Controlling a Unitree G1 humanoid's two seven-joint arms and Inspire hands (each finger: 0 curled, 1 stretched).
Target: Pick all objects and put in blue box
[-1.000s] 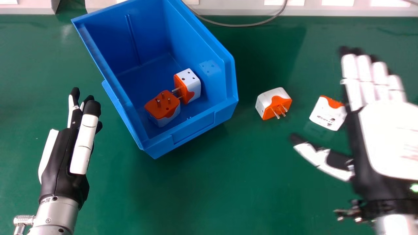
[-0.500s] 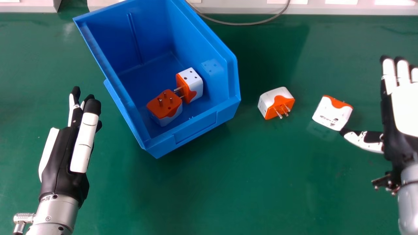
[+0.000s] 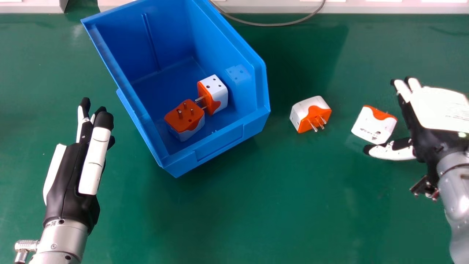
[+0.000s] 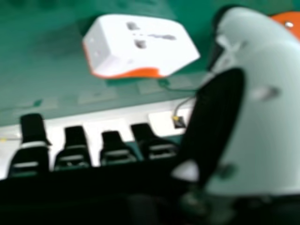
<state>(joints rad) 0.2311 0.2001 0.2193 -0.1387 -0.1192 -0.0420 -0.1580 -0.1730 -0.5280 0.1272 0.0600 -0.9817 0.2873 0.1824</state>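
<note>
Green table [image 3: 256, 205]; right hand [image 3: 436, 110] clipped at head view's edge.

No text can be read, the small print [image 3: 55, 222] on the silver forearm [image 3: 60, 240] left of the blue box [image 3: 220, 145] being illegible.

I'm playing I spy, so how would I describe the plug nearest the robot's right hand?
Find the blue box, then look right across the table to the robot's right hand. Beside it lies a white plug with an orange edge. Its neighbour nearer the box shows metal prongs; this one's white face has holes.
</note>
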